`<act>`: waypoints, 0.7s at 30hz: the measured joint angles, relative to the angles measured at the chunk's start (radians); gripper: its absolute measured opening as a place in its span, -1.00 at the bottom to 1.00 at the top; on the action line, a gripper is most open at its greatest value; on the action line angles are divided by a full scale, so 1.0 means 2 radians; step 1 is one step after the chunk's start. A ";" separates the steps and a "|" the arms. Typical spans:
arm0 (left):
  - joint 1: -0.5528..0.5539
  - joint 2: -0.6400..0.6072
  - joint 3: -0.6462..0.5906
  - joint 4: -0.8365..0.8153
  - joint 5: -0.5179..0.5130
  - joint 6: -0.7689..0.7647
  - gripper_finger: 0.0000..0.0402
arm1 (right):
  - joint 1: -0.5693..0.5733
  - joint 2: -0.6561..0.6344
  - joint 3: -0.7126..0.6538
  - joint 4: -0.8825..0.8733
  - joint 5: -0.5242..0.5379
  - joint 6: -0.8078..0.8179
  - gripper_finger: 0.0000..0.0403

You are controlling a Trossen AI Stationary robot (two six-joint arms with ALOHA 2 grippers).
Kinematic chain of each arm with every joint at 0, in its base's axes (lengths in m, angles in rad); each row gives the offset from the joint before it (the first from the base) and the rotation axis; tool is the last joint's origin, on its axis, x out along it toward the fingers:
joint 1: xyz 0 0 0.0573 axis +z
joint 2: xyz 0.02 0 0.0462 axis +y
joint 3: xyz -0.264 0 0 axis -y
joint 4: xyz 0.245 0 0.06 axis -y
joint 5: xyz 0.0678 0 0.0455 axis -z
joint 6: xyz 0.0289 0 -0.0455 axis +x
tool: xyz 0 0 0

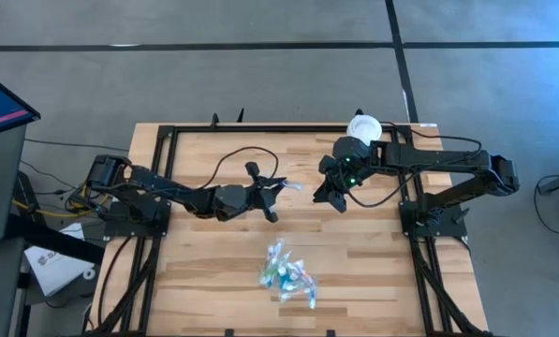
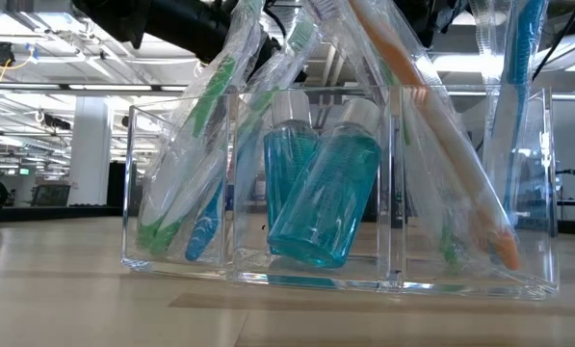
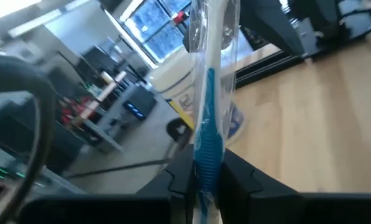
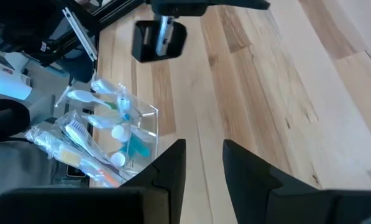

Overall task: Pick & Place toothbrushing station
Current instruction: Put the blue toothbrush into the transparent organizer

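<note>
The clear tray (image 1: 284, 273) stands on the table near its front edge, also in the low view (image 2: 335, 270). It holds several wrapped toothbrushes (image 2: 205, 164), leaning in its compartments, and two teal tubes (image 2: 321, 193). My left gripper (image 1: 268, 191) is at the table's middle, shut on a blue toothbrush in a clear wrapper (image 1: 289, 185). My right gripper (image 1: 330, 198) hovers just to its right, open and empty (image 4: 204, 163). My left gripper (image 3: 204, 183) pinches the wrapped blue toothbrush by its blue handle (image 3: 207, 146) between its two fingers. The fingers come level from the table's left, and the brush runs on along them past the fingertips. It is lifted clear of the table, pointing toward my right gripper.
A big white tub (image 1: 364, 127) stands at the table's far edge behind my right arm. A black frame (image 1: 167, 131) runs round the table. Bare wood lies between the grippers and the tray.
</note>
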 joint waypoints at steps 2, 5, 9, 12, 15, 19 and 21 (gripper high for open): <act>0.000 -0.012 0.000 -0.023 0.010 -0.032 -0.80 | 0.000 0.000 0.000 0.000 0.000 0.000 -0.52; 0.000 -0.035 0.000 -0.055 0.049 -0.081 -0.85 | 0.000 0.000 0.000 0.000 0.000 0.001 -0.52; 0.001 -0.060 -0.009 -0.067 0.109 -0.140 -0.86 | 0.001 0.000 0.000 0.001 0.002 0.001 -0.52; 0.001 -0.080 -0.028 -0.066 0.128 -0.174 -0.82 | 0.004 0.000 0.000 0.001 0.007 0.001 -0.52; 0.001 -0.102 -0.055 -0.067 0.139 -0.206 -0.77 | 0.011 0.000 0.000 0.002 0.015 -0.003 -0.52; 0.001 -0.129 -0.086 -0.058 0.175 -0.255 -0.85 | 0.017 0.000 0.000 0.002 0.018 -0.003 -0.52; 0.000 -0.136 -0.103 -0.036 0.196 -0.270 -0.86 | 0.017 0.000 0.000 0.002 0.027 -0.004 -0.52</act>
